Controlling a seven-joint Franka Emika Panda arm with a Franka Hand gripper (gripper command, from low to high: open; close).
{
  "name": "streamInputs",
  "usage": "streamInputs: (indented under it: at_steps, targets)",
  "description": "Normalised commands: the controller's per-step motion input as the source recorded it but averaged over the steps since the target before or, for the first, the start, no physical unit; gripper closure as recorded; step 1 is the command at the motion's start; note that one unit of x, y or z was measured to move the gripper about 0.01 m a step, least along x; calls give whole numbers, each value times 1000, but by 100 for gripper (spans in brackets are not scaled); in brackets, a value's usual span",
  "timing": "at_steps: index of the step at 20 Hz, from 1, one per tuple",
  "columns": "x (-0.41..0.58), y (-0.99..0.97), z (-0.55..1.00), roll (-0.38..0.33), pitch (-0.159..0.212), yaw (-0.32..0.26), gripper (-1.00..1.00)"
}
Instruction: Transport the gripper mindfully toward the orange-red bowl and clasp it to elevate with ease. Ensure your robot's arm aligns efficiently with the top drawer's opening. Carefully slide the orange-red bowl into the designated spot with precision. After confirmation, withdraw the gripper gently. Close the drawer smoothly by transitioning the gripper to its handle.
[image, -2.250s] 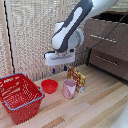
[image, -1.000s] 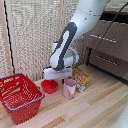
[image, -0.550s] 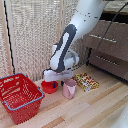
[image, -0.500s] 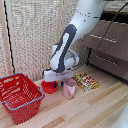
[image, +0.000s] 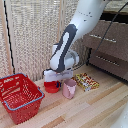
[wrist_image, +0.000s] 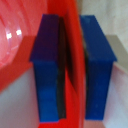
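The orange-red bowl (image: 50, 89) sits on the wooden table, partly hidden under the gripper (image: 56, 80), which has come down onto its rim. In the wrist view the bowl's red rim (wrist_image: 73, 20) runs upright between the two blue fingers (wrist_image: 47, 65), and the gripper (wrist_image: 72, 70) is shut on it with the pads against the rim. The top drawer (image: 111, 36) of the brown cabinet is at the exterior view's right, with its silver handle (image: 102, 37) across the front.
A pink cup (image: 69, 88) stands right beside the bowl. A flat snack box (image: 86, 81) lies just past the cup. A red wire basket (image: 19, 95) sits at the exterior view's left. A lower drawer (image: 107, 61) is under the top one.
The arm came down almost straight onto the bowl. It is still moving slowly.
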Motion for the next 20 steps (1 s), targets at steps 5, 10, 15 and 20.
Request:
streamInputs:
  at_steps: [5,10,15,20]
  targets:
    - [38,0,722,0,13,-72,100]
    - [61,0,725,0,24,-68,100]
    - [130,0,723,-11,18,-67,100]
    - [187,-1,793,-39,0,-43,100]
